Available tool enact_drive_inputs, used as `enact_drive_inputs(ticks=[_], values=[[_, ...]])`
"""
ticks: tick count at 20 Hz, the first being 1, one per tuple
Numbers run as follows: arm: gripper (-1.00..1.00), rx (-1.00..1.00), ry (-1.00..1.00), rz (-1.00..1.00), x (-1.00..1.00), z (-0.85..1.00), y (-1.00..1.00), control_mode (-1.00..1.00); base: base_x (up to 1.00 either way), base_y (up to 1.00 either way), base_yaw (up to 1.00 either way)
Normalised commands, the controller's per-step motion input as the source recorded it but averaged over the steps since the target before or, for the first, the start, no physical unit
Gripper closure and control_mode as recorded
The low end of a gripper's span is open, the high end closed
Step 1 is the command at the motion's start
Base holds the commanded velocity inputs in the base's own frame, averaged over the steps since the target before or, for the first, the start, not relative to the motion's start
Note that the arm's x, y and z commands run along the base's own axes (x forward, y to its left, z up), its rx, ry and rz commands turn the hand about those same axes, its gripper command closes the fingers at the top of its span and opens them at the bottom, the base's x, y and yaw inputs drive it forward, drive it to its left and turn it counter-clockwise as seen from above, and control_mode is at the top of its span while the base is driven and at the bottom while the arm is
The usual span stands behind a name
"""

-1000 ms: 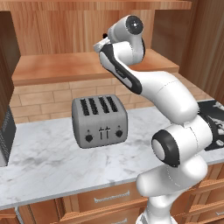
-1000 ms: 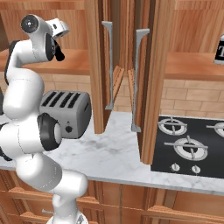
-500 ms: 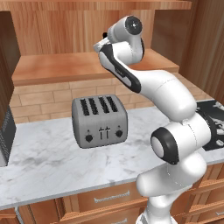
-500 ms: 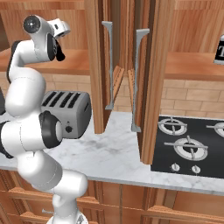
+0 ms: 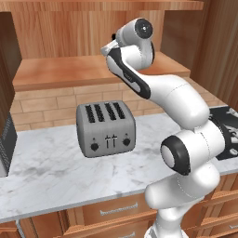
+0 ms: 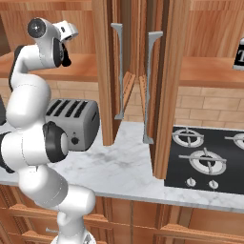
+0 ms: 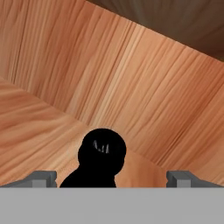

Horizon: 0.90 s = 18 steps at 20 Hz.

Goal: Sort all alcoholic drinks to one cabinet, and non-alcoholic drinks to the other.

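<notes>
Raised high over the table, the hand [image 7: 112, 178] reaches into the open wall cabinet [image 5: 93, 69], its fingers [image 7: 43, 178] spread wide apart and closed on nothing. Between them, seen from above in the hand view, stands the small black cola bottle [image 7: 101, 151], upright on the wooden shelf [image 7: 26, 131] close to the cabinet's back wall; whether the fingers touch it cannot be told. From the left base view the white arm [image 5: 181, 116] arches from the lower right up to the shelf, above a grey four-slot toaster [image 5: 105, 128] that sits toward the back edge of the marble table [image 5: 51, 167]. From the right base view two cabinet doors [image 6: 167, 81] stand open edge-on, their slim grey bar handles [image 6: 148, 86] facing each other, and the toaster sits just left of them. A black hob [image 6: 205, 159] with burners lies at the right end of the table. At the right edge of that view, part of a black label with a white "T" [image 6: 239, 55] shows on the shelf of the other cabinet
</notes>
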Motion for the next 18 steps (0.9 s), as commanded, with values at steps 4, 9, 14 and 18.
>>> enact_drive_inputs(ticks=[4, 9, 14, 18], values=[[-1.0, 0.0, -0.02, 0.0, 0.0, -0.02, -0.06, -1.0, 0.0, 0.0, 0.0], [-1.0, 0.0, -0.01, 0.0, 0.02, -0.01, -0.04, -1.0, 0.0, 0.0, 0.0], [-1.0, 0.0, 0.0, 0.0, 0.07, 0.0, 0.0, -1.0, 0.0, 0.0, 0.0], [-1.0, 0.0, 0.0, 0.0, 0.08, -0.01, 0.0, -1.0, 0.0, 0.0, 0.0]])
